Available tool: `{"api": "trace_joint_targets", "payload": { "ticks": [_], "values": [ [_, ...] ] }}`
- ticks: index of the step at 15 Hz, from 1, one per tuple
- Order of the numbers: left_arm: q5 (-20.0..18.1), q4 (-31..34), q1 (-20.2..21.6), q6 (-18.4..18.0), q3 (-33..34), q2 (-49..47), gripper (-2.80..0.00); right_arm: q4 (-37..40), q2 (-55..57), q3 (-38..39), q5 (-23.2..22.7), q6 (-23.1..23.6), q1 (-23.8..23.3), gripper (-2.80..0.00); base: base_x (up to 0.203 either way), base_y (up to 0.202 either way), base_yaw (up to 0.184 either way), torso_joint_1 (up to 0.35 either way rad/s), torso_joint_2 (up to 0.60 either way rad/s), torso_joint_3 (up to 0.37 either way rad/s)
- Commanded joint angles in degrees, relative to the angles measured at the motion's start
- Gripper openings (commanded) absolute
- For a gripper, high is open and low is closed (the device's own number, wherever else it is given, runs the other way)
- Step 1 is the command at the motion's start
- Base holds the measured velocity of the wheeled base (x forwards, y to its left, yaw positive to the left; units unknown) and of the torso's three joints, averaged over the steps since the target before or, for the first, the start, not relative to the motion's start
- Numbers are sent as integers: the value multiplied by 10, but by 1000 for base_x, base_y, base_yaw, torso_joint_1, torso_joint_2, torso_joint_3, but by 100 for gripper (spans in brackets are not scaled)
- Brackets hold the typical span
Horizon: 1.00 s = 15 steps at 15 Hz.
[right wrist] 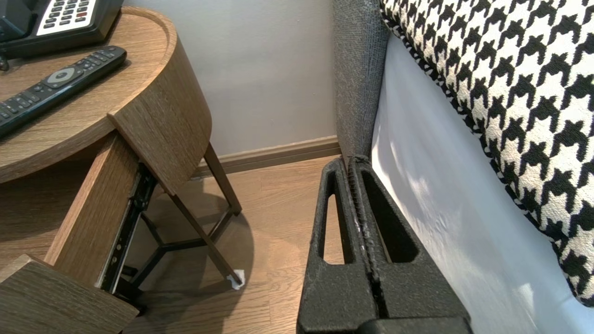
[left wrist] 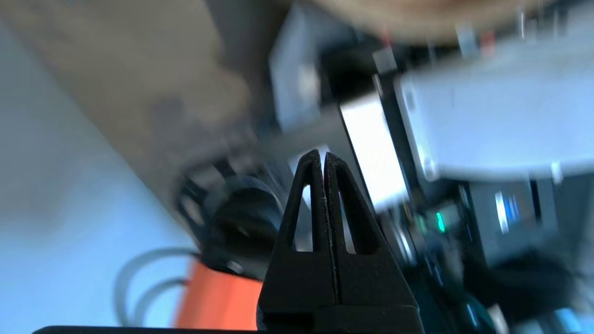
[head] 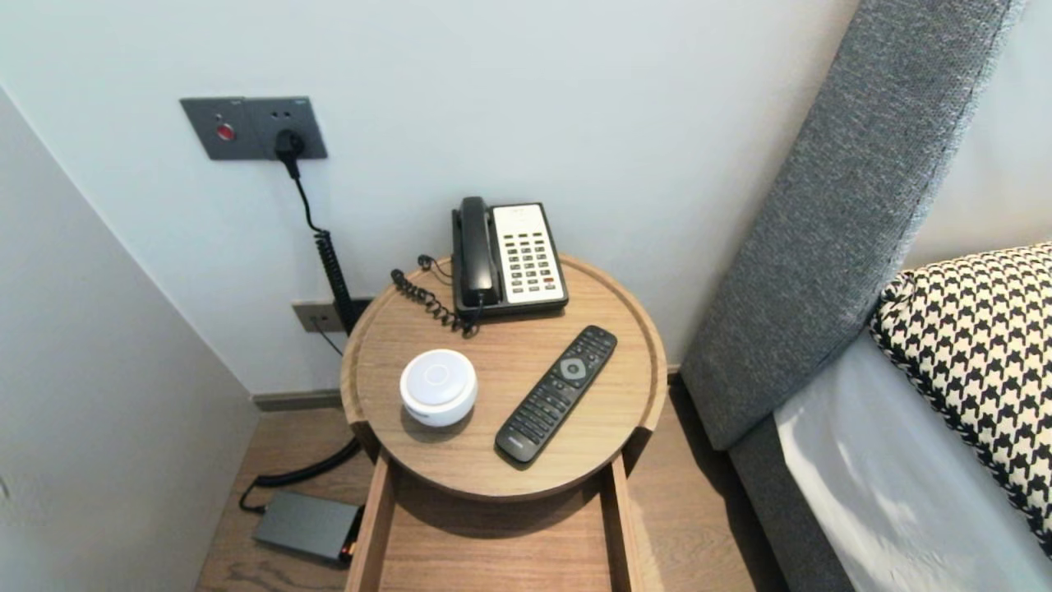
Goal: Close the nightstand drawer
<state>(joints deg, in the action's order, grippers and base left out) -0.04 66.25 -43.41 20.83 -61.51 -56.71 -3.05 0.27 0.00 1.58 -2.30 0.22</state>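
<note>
near right gripper (right wrist: 351, 160), open drawer (right wrist: 93, 204)

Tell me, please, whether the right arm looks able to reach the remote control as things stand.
Probably yes: the remote control lies uncovered on the round table, nothing over it. The right gripper, fingers shut, hangs between table and bed, so it must open first.

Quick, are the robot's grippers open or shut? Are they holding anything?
Left gripper: shut, holding nothing.
Right gripper: shut, holding nothing, low beside the bed.
</note>
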Motion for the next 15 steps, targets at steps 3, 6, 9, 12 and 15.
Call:
{"api": "trace_joint_targets", "payload": {
  "ticks": [3,6,9,12,15],
  "values": [
    [-49,-77,-1,-3,146,5,-280,0,1,15,0,0,0,-280,0,0,0,0,0,0],
    [-62,-164,-10,-4,235,-4,-280,0,1,15,0,-1,0,-280,0,0,0,0,0,0],
    [-66,-263,-27,-2,292,-22,-280,0,1,15,0,0,0,-280,0,0,0,0,0,0],
    [-55,-339,-37,-7,332,-48,-280,0,1,15,0,0,0,-280,0,0,0,0,0,0],
    [-20,-427,-48,-8,381,-88,-280,0,1,15,0,0,0,-280,0,0,0,0,0,0]
  ]
}}
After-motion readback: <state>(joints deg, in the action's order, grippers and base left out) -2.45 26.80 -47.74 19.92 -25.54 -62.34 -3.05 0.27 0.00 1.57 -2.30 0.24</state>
